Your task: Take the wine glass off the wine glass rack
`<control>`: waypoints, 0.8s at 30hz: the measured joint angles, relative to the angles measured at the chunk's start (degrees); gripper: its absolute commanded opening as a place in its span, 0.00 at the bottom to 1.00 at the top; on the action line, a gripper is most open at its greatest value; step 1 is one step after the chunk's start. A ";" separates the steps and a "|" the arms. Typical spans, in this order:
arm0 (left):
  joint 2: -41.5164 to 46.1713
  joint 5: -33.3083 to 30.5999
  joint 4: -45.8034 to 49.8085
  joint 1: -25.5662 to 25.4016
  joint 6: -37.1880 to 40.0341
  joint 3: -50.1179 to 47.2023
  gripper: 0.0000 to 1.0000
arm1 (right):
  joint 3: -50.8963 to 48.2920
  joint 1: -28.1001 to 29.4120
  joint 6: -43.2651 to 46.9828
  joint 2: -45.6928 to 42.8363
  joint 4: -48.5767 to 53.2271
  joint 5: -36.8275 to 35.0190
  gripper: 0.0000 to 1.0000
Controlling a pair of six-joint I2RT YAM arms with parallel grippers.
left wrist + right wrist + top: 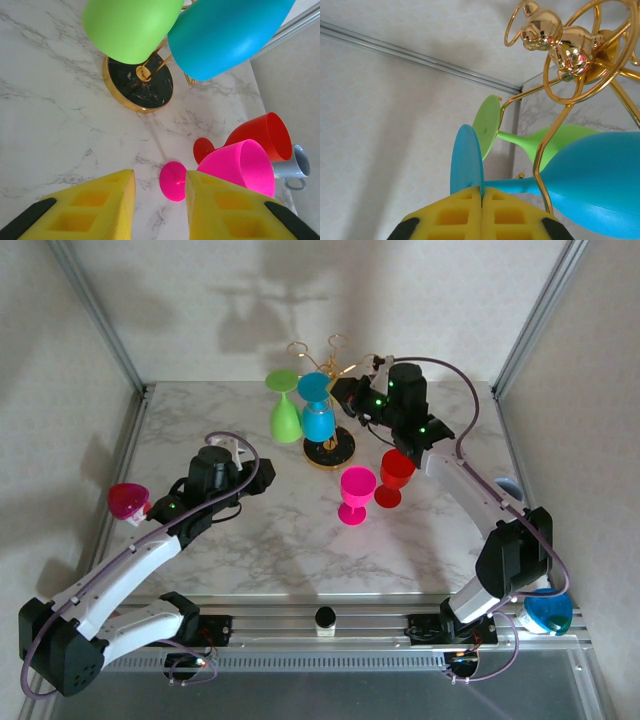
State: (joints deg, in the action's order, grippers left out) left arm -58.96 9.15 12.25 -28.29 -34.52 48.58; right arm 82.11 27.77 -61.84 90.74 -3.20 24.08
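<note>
The gold wire wine glass rack [333,352] stands on its round black base [140,87] at the back middle of the table. Two glasses hang upside down from its arms: a blue wine glass [318,412] and a green wine glass [285,420]. My right gripper [481,190] is shut on the rim of the blue glass's round foot [466,162], beside a gold arm [545,150]. In the top view the right gripper [342,392] sits just right of that foot. My left gripper [160,181] is open with nothing between its yellow fingers, high over the table left of the rack.
A pink glass [356,492] and a red glass [396,475] stand upright in front of the rack. A grey mug [299,167] sits by the right wall. A magenta glass [127,502] is at the left edge. A blue cup [548,612] is near the right base.
</note>
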 measured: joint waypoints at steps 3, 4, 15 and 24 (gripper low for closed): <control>0.28 -0.02 -0.02 0.00 0.00 -0.07 0.33 | 0.42 0.00 0.11 0.24 0.15 -0.02 0.00; 0.33 -0.02 -0.02 0.00 0.00 -0.07 0.33 | 0.42 -0.02 0.11 0.24 0.28 -0.02 0.00; 0.55 -0.02 0.00 0.00 0.00 -0.70 0.33 | 0.39 -0.04 -1.81 0.24 1.09 -1.31 0.00; 1.03 -0.02 0.00 0.02 0.00 -0.72 0.33 | -0.20 -0.11 -5.49 0.22 1.07 -3.93 0.00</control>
State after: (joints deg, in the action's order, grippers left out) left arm -57.93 9.13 12.25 -28.27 -34.52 47.86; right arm 81.91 27.66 -67.33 90.96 -2.13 20.14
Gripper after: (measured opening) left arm 0.330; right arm 0.049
